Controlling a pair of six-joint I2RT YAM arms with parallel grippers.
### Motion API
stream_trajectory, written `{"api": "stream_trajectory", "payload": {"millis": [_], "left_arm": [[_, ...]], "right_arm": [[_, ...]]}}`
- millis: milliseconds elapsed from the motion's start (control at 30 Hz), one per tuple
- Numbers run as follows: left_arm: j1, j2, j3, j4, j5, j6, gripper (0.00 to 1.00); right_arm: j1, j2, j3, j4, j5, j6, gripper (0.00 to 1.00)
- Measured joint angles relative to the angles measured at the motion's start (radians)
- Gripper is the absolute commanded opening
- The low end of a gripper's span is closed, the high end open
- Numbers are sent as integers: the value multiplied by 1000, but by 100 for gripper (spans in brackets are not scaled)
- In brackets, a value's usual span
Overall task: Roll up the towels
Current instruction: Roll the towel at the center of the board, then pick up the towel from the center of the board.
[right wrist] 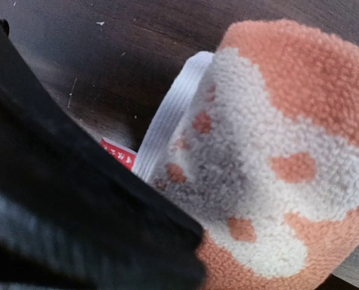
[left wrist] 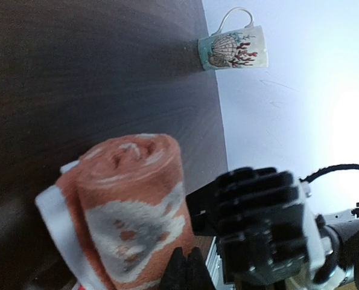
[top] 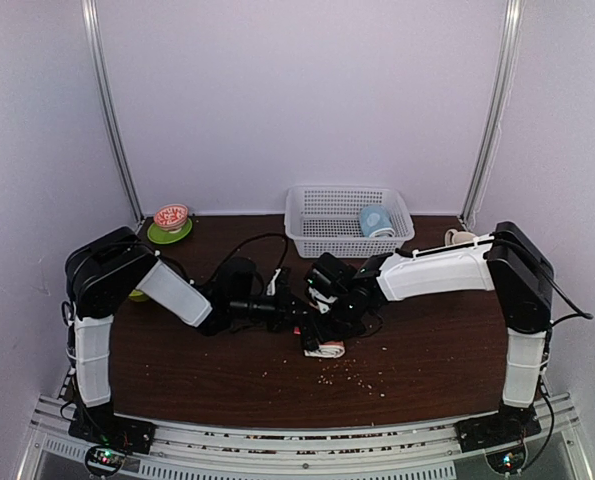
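Orange towel (left wrist: 128, 205) sits rolled between my left gripper (left wrist: 182, 272) and right gripper (top: 329, 325), probably to stop it unrolling; clenched or released, I cannot tell.

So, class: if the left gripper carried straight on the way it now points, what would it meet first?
The rolled orange-red towel: in the left wrist view it lies right at the left gripper, seemingly touching it, though depth is unclear. The mug stands far beyond.
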State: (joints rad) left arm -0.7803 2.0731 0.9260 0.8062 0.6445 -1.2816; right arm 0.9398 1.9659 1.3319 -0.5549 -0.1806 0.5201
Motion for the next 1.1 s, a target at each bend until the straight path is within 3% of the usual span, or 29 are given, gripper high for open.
{"api": "stream_trajectory", "payload": {"millis": [333,767,1100], "left_arm": [[-11,58,72,12,50,0,0],[-10,135,52,78,41,-30,0],[-6,143,27,116,23,-30,0]], "right_arm": [[-3,5,19,-2,-3,-3,93],[-4,-15,18,-16,-5,-1,96],[-53,-242,-163,80,-50,153,96]]}}
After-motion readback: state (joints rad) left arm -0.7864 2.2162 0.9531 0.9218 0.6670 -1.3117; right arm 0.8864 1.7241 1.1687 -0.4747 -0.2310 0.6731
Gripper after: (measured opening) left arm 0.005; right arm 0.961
